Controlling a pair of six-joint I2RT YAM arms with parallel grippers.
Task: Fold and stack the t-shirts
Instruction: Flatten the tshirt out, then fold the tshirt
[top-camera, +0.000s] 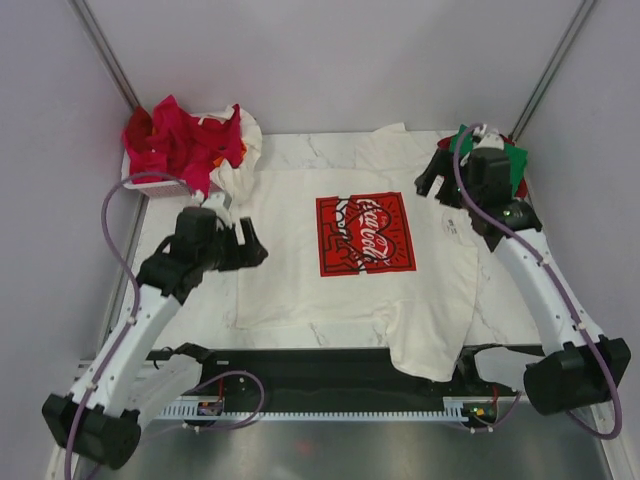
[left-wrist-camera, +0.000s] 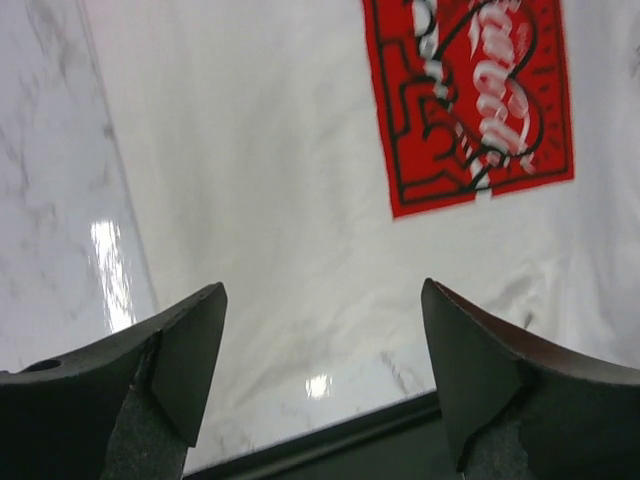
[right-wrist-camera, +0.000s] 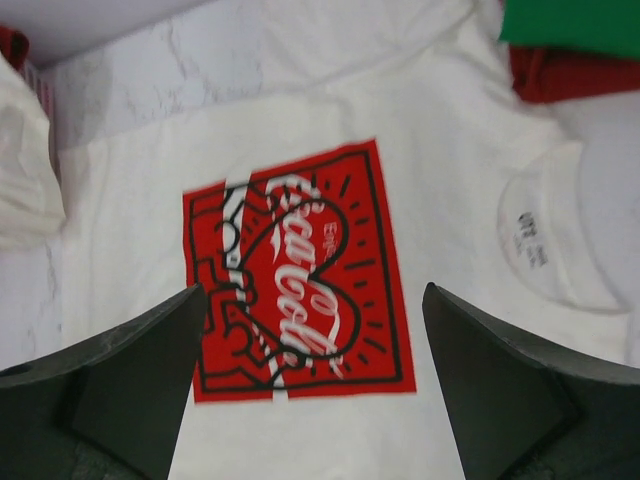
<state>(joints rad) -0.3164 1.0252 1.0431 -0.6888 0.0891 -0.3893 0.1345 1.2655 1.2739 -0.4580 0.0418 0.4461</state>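
Note:
A large white t-shirt (top-camera: 290, 270) with a red Coca-Cola chest print (top-camera: 365, 235) lies spread on the marble table; one sleeve hangs over the near edge. It also shows in the left wrist view (left-wrist-camera: 280, 150) and the right wrist view (right-wrist-camera: 440, 180). My left gripper (top-camera: 252, 243) is open and empty above the shirt's left edge. My right gripper (top-camera: 432, 182) is open and empty above the shirt's collar end. Red and white tees (top-camera: 180, 140) are heaped at the back left. A green tee (top-camera: 515, 165) on a red one lies at the back right, seen also in the right wrist view (right-wrist-camera: 570, 25).
A white plastic basket (top-camera: 150, 183) holds the heap at the back left. A black rail (top-camera: 300, 365) runs along the table's near edge. Grey walls enclose the table on three sides.

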